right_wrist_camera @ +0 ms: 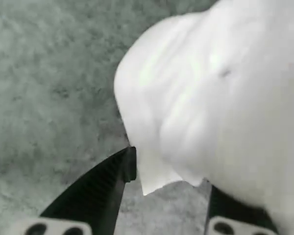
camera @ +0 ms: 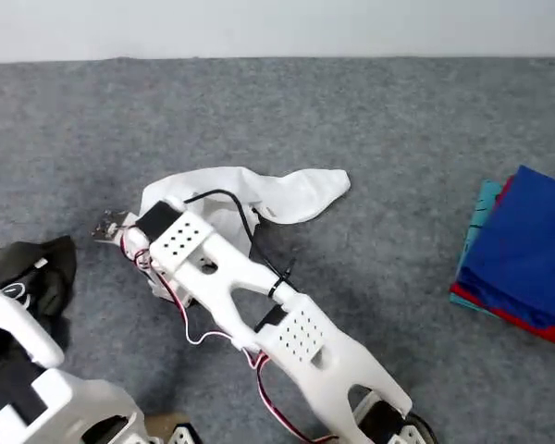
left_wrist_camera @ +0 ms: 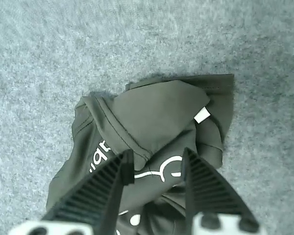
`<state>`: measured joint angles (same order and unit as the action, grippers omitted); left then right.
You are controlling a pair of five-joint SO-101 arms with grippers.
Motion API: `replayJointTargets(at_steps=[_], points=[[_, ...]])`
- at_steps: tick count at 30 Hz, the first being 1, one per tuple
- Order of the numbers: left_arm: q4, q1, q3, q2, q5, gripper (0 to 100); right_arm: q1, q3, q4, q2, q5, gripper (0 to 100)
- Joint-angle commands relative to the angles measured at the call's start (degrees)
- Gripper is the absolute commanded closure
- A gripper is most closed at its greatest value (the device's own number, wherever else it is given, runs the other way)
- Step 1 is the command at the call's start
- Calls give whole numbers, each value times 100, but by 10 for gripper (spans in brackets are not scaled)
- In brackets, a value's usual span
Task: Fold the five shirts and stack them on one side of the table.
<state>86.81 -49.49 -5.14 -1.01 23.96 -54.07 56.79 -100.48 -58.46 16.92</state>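
Grey fuzzy fabric covers the counter (camera: pixel 398 139). We see the white shirt (camera: pixel 291 196) crumpled left of centre, with our right hand (right_wrist_camera: pixel 170 176) open astride its left edge. Our left hand (left_wrist_camera: pixel 157 157) hangs open just over the black shirt (left_wrist_camera: pixel 157 107), which is bunched at the left edge. At the right, folded shirts (camera: pixel 523 250) sit stacked, blue on top.

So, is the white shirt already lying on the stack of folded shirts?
No, the white shirt lies crumpled near the middle of the table, well apart from the stack.
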Motion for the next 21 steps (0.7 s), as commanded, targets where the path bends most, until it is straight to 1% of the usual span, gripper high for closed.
replayJointTargets(at_steps=[1,5,10,13,17,21], points=[[-105,-9,-57,9,44,830,66,334,-215,-145,-53,784],[-105,0,-48,9,202,830,101,308,-215,-382,-26,897],[-105,0,-40,9,246,830,145,325,-224,-558,62,987],[-105,0,-40,9,246,830,268,325,-233,-435,369,987],[-88,9,-40,9,246,830,585,325,-242,57,413,988],[-70,62,-40,35,281,830,936,308,-242,971,422,988]])
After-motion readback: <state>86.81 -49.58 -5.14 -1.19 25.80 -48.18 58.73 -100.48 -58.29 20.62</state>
